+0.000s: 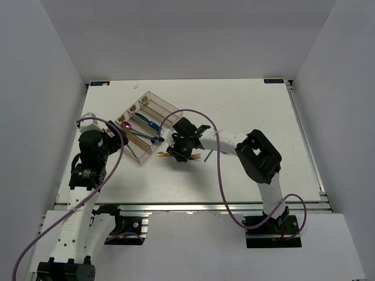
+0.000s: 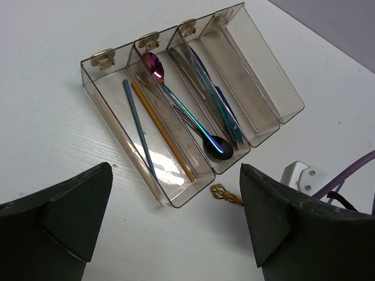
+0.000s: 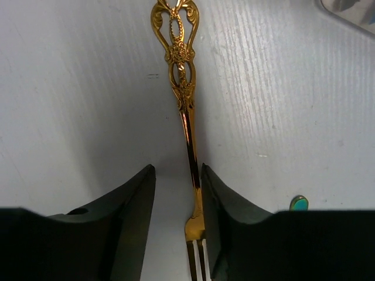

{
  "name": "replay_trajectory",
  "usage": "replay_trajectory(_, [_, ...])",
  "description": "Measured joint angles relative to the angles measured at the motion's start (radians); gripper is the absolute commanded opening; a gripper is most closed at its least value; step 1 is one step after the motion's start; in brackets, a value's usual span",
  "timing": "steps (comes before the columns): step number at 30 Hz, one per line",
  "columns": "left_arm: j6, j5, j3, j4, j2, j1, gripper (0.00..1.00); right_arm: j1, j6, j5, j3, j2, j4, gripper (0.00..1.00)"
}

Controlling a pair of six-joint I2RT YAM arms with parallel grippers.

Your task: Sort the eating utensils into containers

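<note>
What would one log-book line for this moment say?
left claw: open, facing tray | right claw: astride gold fork on table, not clamped | utensils: in three compartments, fourth empty

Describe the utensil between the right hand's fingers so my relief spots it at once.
Start at the clear plastic four-compartment organiser tray on the white table. Just off its near corner lies a gold metal fork, flat on the table, between the fingers of the right hand. Unlike the plain slim pieces in the tray, its handle is ornate scrolled openwork.
</note>
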Motion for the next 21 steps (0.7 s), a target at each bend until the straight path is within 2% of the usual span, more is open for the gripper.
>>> replay_trajectory(4, [0.000, 0.007, 0.000, 0.000, 0.001, 0.000, 0.98, -0.001, 0.002, -0.018, 0.000, 0.003, 0.014, 0.36])
replay_trajectory(5, [0.000, 0.008, 0.000, 0.000, 0.001, 0.000, 0.98, -0.003, 0.003, -0.023, 0.000, 0.003, 0.015, 0.29])
replay_trajectory(7, [0.001, 0.011, 0.000, 0.000, 0.001, 0.000, 0.98, -0.003, 0.003, -0.030, -0.013, 0.000, 0.033, 0.24])
replay_trajectory(8, [0.001, 0.013, 0.000, 0.000, 0.001, 0.000, 0.98, -0.003, 0.004, -0.034, -0.024, -0.005, 0.046, 0.16])
replay_trajectory(12, [0.003, 0.018, 0.000, 0.000, 0.001, 0.000, 0.98, 0.009, 0.017, -0.039, -0.086, -0.039, 0.093, 0.04])
replay_trajectory(14, [0.003, 0.018, 0.000, 0.000, 0.001, 0.000, 0.98, 0.021, 0.026, -0.036, -0.114, -0.057, 0.109, 0.00])
replay_trajectory(21, [0.004, 0.019, 0.000, 0.000, 0.001, 0.000, 0.98, 0.051, 0.062, -0.002, -0.210, -0.128, 0.131, 0.00])
